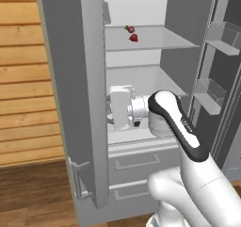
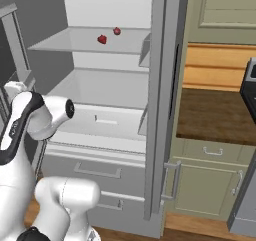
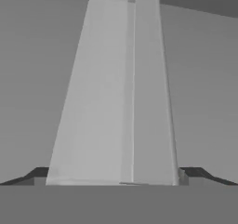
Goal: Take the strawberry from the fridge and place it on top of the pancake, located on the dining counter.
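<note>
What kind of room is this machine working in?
Most likely a home kitchen: an open fridge with two strawberries on a shelf, a wooden countertop over pale green cabinets, and wood-plank walls.

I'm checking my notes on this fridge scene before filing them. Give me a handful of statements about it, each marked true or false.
1. The fridge stands with its doors open. True.
2. Two small red fruits lie on the upper shelf. True.
3. The red fruits sit in a door bin. False: they lie on the upper shelf, and the door bins look bare.
4. The pincer is shut on a fruit. False: in the hand view its fingertips stand wide apart, holding nothing.
5. The lower drawers are pulled out. False: both sit closed.
</note>
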### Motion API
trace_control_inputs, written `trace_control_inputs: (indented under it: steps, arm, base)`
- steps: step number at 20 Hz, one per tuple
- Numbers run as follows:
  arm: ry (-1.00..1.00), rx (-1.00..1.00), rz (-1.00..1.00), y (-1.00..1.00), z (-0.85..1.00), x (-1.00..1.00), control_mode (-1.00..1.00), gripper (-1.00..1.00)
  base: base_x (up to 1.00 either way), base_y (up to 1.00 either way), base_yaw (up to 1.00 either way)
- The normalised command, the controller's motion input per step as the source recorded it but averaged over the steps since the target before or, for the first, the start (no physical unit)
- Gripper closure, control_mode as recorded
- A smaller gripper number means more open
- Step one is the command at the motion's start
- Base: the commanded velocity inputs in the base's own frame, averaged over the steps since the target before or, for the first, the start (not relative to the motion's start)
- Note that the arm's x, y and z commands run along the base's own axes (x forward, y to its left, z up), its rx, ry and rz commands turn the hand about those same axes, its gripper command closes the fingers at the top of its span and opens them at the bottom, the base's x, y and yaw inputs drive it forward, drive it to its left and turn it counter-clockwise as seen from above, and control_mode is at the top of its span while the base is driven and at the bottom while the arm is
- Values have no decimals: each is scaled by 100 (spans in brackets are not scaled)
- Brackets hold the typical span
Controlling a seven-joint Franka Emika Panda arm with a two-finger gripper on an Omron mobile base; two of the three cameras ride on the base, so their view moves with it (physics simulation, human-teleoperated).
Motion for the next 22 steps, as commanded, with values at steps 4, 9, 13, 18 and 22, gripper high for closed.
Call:
trace_control_inputs:
  steps: [4,9,13,18,22]
  arm:
    - [9,0,0,62,1,0,-100,-100]
    - [6,0,0,66,0,0,-100,-100]
    - [1,-2,0,60,0,0,-100,-100]
    - [0,-4,-4,34,0,-1,-100,-100]
    - [7,0,-7,5,0,0,-100,-100]
  base:
    - [0,0,0]
    - [0,0,0]
    - [0,0,0]
    - [0,0,0]
    - [0,0,0]
